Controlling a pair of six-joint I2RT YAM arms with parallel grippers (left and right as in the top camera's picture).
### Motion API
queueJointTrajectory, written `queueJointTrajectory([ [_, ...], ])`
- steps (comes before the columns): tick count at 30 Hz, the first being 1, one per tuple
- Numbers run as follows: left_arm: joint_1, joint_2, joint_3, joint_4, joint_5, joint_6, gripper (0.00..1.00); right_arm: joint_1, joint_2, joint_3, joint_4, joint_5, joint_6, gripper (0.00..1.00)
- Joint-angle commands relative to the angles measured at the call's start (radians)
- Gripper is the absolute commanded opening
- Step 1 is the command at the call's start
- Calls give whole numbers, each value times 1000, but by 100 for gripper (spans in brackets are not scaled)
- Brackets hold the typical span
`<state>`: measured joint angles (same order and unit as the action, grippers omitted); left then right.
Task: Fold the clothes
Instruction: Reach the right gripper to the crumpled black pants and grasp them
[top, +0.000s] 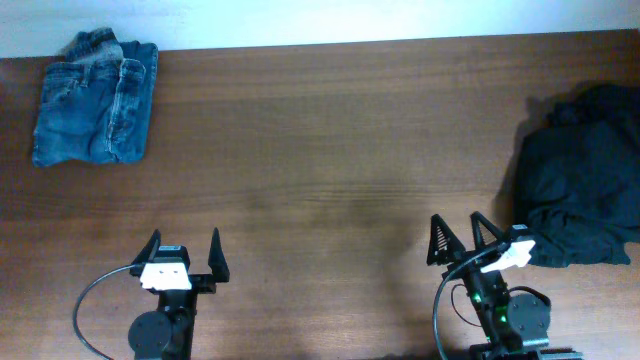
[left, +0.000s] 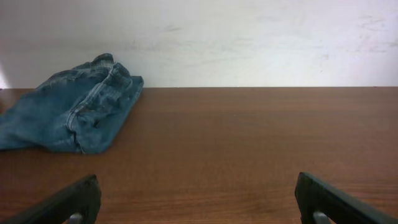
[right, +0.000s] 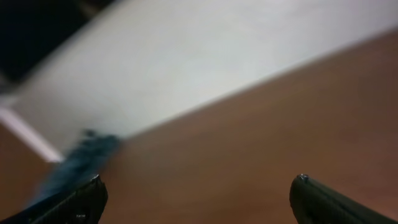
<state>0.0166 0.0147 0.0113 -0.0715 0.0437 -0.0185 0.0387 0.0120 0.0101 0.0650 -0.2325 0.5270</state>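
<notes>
The black clothes (top: 580, 175) lie in a soft, floppy heap at the right edge of the table (top: 330, 150) (best pinched by a loose edge, I think), while the left gripper (top: 185, 242) and right gripper (top: 457, 228) both gape wide, holding nothing.

The overhead camera is looking down at a slant over the whole table (top: 320, 150). The left wrist camera is sitting low, facing the far wall (left: 249, 37). The right wrist camera is tilting, blurred, facing far left. All three are sharing the far-left jeans (top: 95, 100).
</notes>
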Motion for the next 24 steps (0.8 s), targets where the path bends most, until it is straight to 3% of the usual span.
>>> queueJointTrajectory([
  [1,6,-9,-2,-9,-11,12,100,-6,-8,-5,123,-207,51,99],
  [4,6,-9,-2,-9,-11,12,99,-6,-8,2,237,-227,51,99],
  [8,6,-9,-2,-9,-11,12,99,-7,9,78,175,-135,6,99],
  [16,6,-9,-2,-9,-11,12,99,-8,194,374,-172,114,-182,99],
  [24,6,-9,-2,-9,-11,12,99,-22,570,844,-642,758,-208,99],
])
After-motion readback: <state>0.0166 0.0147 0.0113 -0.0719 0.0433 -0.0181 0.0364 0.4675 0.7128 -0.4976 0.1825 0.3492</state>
